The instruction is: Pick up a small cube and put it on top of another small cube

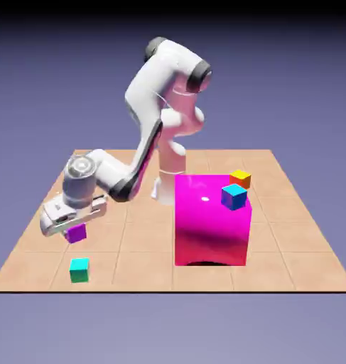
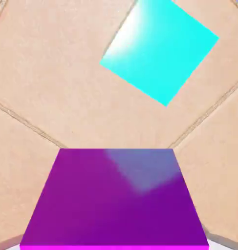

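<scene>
Gripper (image 2: pixel 114 239) closed on purple cube (image 2: pixel 111 205), cube centred between fingers, probably for steady lifting. Turquoise cube (image 2: pixel 162 49) sits near on tiled tabletop (image 1: pixel 147 274), apart from purple one.

1. Small cube (image 1: pixel 76 233): plain magenta-purple, flat-faced, sharp-edged; showing partly beneath the claw (image 2: pixel 114 241) in the exterior view.
2. State: being gripped between the claw's fingers; clearance from the surface (image 1: pixel 138 266) not readable.
3. Pose: sitting slightly askew in the exterior view; in the hand view, one purple face is narrowing away from the bottom edge, a bright magenta strip running along that edge. A bluish patch is showing on the far part of this face.
4. Location: toward the exterior view's left, near the teal cube (image 1: pixel 79 270), not touching it.
</scene>
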Action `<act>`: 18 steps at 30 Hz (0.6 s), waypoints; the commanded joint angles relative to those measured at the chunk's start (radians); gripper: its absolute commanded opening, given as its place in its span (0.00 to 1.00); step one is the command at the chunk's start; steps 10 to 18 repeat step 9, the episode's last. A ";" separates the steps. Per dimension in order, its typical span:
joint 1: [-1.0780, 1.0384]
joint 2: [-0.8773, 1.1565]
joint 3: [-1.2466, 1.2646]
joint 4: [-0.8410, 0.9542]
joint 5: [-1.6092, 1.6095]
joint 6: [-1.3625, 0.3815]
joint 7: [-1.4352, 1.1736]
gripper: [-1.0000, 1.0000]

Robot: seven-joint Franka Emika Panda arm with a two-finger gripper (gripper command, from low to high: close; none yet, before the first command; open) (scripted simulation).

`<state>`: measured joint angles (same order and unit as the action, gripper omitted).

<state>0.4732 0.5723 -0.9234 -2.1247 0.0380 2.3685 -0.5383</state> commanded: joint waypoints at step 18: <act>-0.057 0.100 0.076 0.025 0.057 0.093 -0.066 1.00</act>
